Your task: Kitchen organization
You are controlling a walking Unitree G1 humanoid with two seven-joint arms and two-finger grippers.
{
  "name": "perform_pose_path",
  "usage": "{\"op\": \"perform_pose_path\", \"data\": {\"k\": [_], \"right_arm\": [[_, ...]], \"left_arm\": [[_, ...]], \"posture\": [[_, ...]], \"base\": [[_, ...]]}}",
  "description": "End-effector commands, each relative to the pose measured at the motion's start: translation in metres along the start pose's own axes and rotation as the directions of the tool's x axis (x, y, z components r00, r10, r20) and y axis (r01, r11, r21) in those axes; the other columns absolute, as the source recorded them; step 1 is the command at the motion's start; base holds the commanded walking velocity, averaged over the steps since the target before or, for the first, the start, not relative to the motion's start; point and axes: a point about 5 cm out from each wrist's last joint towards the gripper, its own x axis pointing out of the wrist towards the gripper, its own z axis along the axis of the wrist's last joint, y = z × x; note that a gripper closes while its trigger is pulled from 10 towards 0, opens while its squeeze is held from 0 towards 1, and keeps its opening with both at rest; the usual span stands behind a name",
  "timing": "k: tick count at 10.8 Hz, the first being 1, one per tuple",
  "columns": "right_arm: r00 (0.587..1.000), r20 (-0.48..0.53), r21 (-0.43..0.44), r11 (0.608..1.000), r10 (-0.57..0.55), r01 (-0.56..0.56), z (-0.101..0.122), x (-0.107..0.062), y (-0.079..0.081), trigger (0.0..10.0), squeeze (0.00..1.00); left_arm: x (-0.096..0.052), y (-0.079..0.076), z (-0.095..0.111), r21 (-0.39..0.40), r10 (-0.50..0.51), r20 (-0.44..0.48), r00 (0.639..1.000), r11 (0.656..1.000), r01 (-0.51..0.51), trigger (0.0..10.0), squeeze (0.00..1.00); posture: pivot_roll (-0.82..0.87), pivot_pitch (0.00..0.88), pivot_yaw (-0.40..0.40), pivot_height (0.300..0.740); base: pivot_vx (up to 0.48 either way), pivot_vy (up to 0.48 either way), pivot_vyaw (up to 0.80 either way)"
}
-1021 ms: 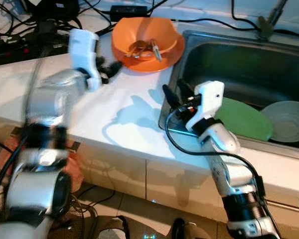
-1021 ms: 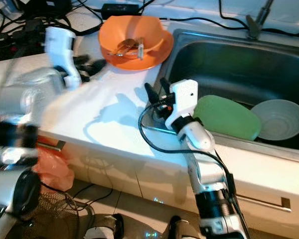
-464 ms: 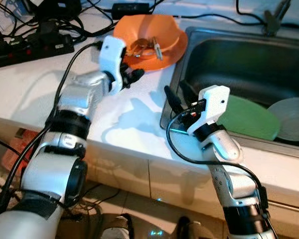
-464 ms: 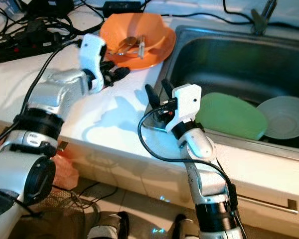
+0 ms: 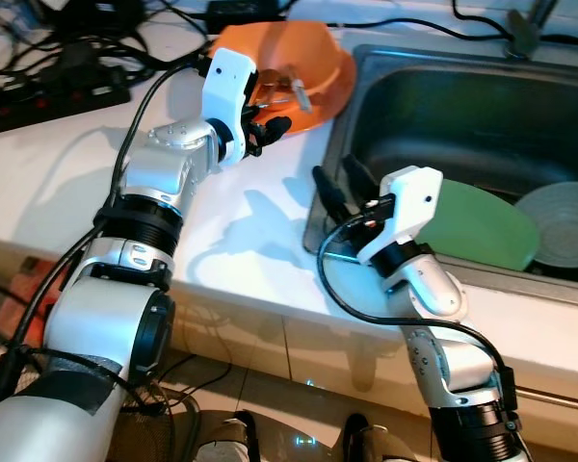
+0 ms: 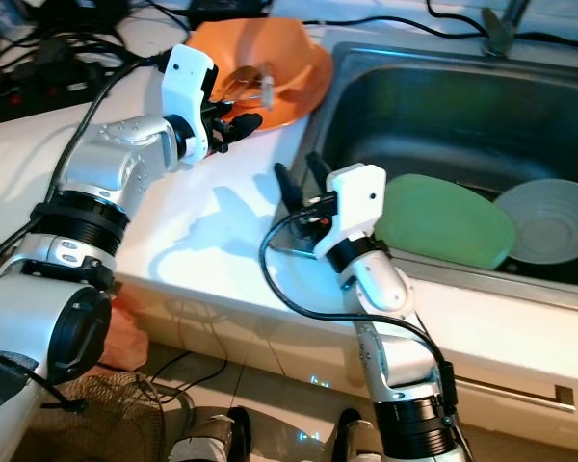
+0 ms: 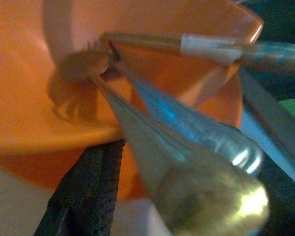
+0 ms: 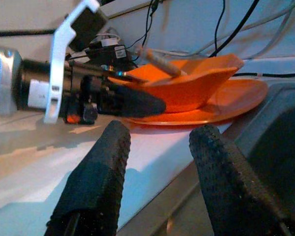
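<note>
At the counter's back edge: cutlery pickup under way.
My left gripper (image 5: 270,128) sits at the orange bowl (image 5: 313,72) rim, finger spread undeterminable, aimed toward the cutlery (image 5: 287,89) inside; my right gripper (image 5: 335,185) hovers parted at five o'clock.

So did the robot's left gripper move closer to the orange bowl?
Yes. The left gripper has moved along the counter toward the orange bowl and now sits at its rim, nearer the sink.

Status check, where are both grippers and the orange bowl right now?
Left gripper at orange bowl rim, by the cutlery. Right gripper open, hovering at sink edge. Green plate, grey bowl in sink.
</note>
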Motion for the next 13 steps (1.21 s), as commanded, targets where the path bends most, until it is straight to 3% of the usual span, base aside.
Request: {"op": "perform_pose_path", "data": {"k": [1, 3, 9, 13], "right_arm": [[0.989, -0.144, 0.049, 0.998, -0.032, 0.039, -0.032, -0.012, -0.004, 10.0, 0.0], [0.989, -0.144, 0.052, 0.998, -0.027, 0.035, -0.032, -0.011, -0.002, 10.0, 0.0], [0.987, -0.16, 0.061, 0.997, -0.032, 0.043, -0.031, -0.021, 0.003, 10.0, 0.0], [0.984, -0.178, 0.069, 0.997, -0.03, 0.042, -0.032, -0.025, 0.008, 10.0, 0.0]], "left_arm": [[-0.004, 0.005, 0.006, 0.021, 0.005, 0.003, 1.0, 1.0, -0.005, 10.0, 0.0], [-0.003, 0.009, 0.006, 0.036, 0.026, 0.003, 1.0, 0.999, -0.026, 10.0, 0.0], [0.016, -0.004, 0.0, -0.007, 0.075, 0.006, 0.997, 0.997, -0.075, 10.0, 0.0], [0.017, 0.002, -0.001, 0.019, 0.174, -0.006, 0.985, 0.985, -0.174, 10.0, 0.0]], "posture": [[0.04, 0.252, 0.115, 0.74], [0.03, 0.251, 0.117, 0.74], [0.01, 0.29, 0.112, 0.74], [0.0, 0.308, 0.112, 0.74]], "base": [[0.0, 0.0, 0.0], [0.0, 0.0, 0.0], [0.0, 0.0, 0.0], [0.0, 0.0, 0.0]]}}
